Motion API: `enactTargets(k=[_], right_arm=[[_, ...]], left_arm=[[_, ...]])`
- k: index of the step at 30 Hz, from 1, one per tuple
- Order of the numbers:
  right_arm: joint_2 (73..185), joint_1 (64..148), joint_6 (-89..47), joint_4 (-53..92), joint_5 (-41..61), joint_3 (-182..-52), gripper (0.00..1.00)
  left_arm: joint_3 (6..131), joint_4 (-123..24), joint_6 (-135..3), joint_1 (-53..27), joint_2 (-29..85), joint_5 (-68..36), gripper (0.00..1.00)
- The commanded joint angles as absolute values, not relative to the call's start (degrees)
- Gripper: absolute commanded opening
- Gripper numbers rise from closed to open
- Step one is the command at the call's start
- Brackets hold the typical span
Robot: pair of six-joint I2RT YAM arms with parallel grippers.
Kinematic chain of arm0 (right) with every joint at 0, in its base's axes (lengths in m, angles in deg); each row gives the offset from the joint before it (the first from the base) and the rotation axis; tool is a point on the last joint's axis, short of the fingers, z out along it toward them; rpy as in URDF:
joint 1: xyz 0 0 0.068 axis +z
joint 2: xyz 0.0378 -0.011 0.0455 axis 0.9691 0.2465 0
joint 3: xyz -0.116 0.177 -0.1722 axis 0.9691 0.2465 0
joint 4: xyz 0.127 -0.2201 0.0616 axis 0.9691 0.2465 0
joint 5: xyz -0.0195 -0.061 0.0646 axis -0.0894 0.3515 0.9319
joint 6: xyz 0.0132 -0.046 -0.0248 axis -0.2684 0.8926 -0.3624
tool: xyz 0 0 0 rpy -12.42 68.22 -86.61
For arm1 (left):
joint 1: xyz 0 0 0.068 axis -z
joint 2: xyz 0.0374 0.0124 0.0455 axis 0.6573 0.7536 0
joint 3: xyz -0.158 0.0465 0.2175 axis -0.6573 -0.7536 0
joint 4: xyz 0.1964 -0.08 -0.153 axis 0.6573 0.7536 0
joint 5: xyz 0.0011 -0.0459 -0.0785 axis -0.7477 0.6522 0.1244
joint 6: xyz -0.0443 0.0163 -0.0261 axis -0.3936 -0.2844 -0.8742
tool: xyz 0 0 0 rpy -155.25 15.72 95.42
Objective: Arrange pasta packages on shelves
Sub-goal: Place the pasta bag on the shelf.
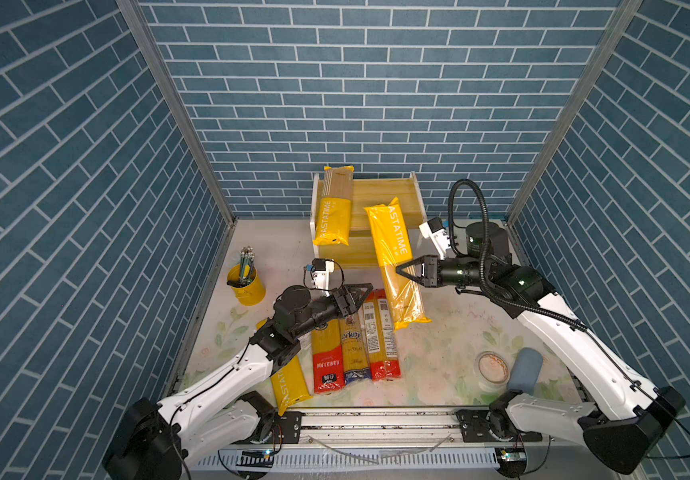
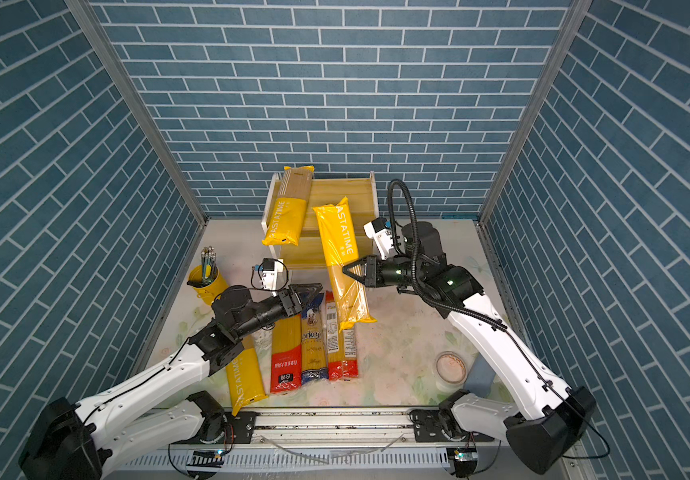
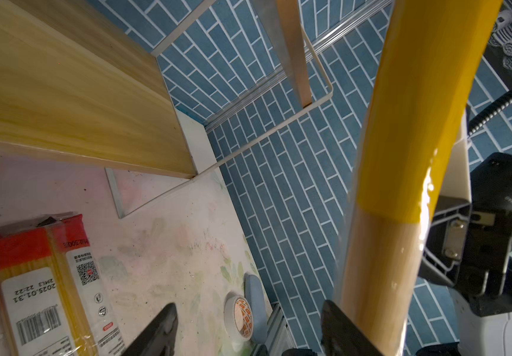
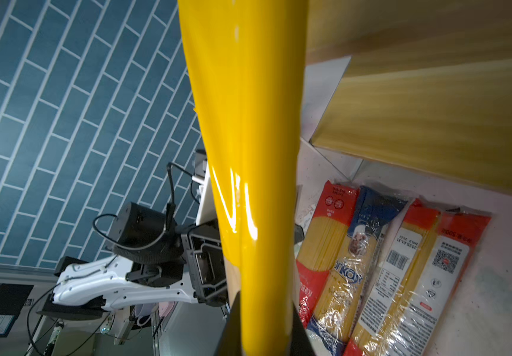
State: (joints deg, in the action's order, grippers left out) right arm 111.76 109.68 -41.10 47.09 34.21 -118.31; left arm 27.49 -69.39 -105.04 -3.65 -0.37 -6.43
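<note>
Pasta package [image 1: 391, 241] up in the air, the yellow one. In both top views it hangs tilted in front of the shelves [image 1: 380, 193], pinched about mid-length by my right gripper [image 1: 399, 270]. My left gripper [image 1: 364, 296] sits beside its lower end with the fingers spread, gripping nothing. A second yellow bag [image 1: 334, 210] lies on the left of the top board and overhangs its front edge. A third yellow bag [image 1: 289, 382] lies on the table [image 1: 438, 345], partly under my left arm. Next to it, in a row, lie a red-ended bag [image 1: 326, 361], a blue-ended bag [image 1: 352, 349] and another red-ended bag [image 1: 382, 345]. Over to the left wrist view: the fingers [image 3: 156, 333] stand wide apart with a round object and a grey-blue one on the table between them. The lifted package runs just beside one finger, but I can't tell whether they touch. Right wrist view now: the dark fingers [image 4: 231, 326] are pressed onto the package from both sides, and the film is glossy and creased. My read is that it's light, stiff along its length, brittle inside and slippery outside. So I'd keep hold of the flat faces near the middle for balance, squeeze gently, and keep it from sagging or knocking against the board edge.
</note>
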Motion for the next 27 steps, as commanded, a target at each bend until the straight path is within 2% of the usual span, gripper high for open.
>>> enactTargets(k=[1,7,10,13,20,27], right_arm=[[116.20,108.94,-45.88,40.78,29.61,-128.54,0.01],[130.49,107.19,-50.39,42.39,22.22,-146.16,0.01],[135.85,106.91,-53.85,42.88,15.38,-152.78,0.01],[141.28,106.58,-57.42,40.11,13.65,-158.91,0.01],[151.17,106.55,-60.34,45.63,14.77,-171.49,0.01],[156.27,106.55,-63.82,48.67,25.12,-175.36,0.00]], left_arm=[[27.41,-64.29,-102.01,-3.39,-4.02,-9.14,0.74],[27.60,-58.10,-100.34,-3.23,-6.82,-11.76,0.74],[25.78,-59.18,-100.13,-3.21,-8.08,-12.36,0.74],[25.04,-60.44,-100.60,-3.16,-7.43,-11.99,0.74],[25.18,-61.61,-100.38,-2.78,-6.29,-11.57,0.74],[24.70,-62.40,-100.36,-2.78,-6.49,-11.82,0.74]])
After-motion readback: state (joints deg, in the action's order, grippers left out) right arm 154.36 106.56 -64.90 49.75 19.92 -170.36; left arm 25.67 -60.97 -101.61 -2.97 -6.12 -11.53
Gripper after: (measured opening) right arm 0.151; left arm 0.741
